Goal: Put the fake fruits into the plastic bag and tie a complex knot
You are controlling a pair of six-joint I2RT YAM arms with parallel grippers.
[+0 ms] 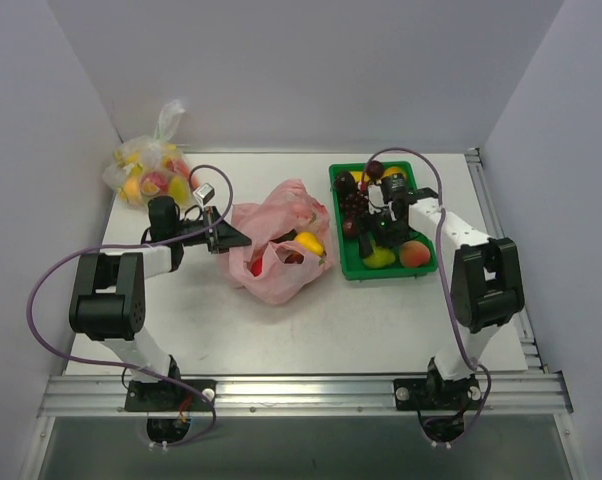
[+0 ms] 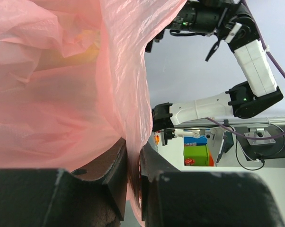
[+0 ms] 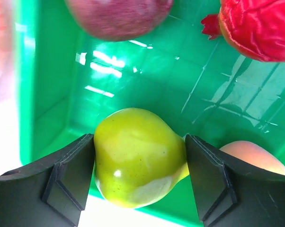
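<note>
Bag (image 1: pixel 281 245) is translucent pink, w/ a yellow fruit (image 1: pixel 309 242) in it. Tray (image 3: pixel 48 71) is glossy green; pear (image 3: pixel 138 156) yellow-green w/ tiny specks, grapes (image 1: pixel 353 205) dark purple, peach (image 1: pixel 414 254) orange-pink. Cables (image 1: pixel 31 305) purple, arms (image 1: pixel 156 260) white & black.

Yellow-green pear (image 3: pixel 138 165), green tray (image 3: pixel 48 94), right gripper (image 3: pixel 139 142) (touching both sides)

Diffuse, even overhead light; faint soft shadows on the white worktop (image 1: pixel 311 330). Left wrist: thin translucent pink plastic bag (image 2: pixel 52 94) glows backlit, black jaws out of focus. Right wrist: white glare streaks the glossy green plastic tray (image 3: pixel 147 80) and spots the yellow-green plastic pear (image 3: pixel 133 156).
</note>
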